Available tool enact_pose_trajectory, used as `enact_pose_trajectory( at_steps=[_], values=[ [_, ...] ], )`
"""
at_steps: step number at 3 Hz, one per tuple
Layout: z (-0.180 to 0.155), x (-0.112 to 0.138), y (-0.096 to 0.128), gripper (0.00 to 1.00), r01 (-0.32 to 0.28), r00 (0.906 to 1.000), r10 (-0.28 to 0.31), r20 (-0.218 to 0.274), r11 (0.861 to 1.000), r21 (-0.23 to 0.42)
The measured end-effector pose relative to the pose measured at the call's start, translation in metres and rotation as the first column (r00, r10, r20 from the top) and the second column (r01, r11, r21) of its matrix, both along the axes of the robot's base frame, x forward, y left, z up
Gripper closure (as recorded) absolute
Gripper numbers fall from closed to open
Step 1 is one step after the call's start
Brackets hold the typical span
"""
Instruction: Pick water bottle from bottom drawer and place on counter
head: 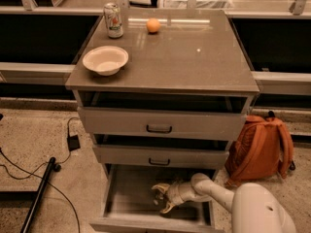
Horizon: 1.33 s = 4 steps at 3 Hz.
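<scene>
Three grey drawers sit in the cabinet, all pulled out to some degree. The top drawer (204,123) and mid drawer (194,157) are out a little, each w/ a dark handle. The bottom drawer (127,198) is out furthest, w/ its plain grey floor on show.

The gripper (163,198) is inside the bottom drawer, approx centre, low over the floor and pointing toward the picture's left. Its fingers (157,188) are spread apart, one tip toward the back and one toward the drawer front. A small clear object lies between them. The pale arm (214,192) reaches in from the lower right, over the drawer's right side, from the robot's rounded body (262,212).

The water bottle can be made out in this view, on the bottom drawer's floor between the fingers.

On the counter (194,62), a printed can (113,20) stands upright at the back left. A small orange fruit (153,25) is near it, to the can's right. A pale bowl (105,59) sits by the left edge, nearer the front.

On the floor, an orange backpack (260,149) leans just beside the cabinet's right side. A black cable (29,174), a small adapter (74,142) and a dark pole (39,193) lie to the left.
</scene>
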<state>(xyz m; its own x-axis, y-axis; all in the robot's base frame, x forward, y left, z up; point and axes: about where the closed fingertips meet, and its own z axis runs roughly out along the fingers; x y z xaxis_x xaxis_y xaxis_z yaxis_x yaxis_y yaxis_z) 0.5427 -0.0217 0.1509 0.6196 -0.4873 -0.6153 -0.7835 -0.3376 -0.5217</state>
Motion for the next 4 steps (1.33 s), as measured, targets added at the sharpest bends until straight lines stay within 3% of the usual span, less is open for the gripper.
enact_pose_trajectory(
  at_steps=[2, 4],
  values=[
    [0.02, 0.02, -0.02, 0.3, 0.072, 0.9973, -0.072, 0.017, 0.997, -0.034],
    [0.004, 0.038, -0.038, 0.32, 0.11, 0.9935, -0.111, -0.022, 0.991, -0.07]
  ],
)
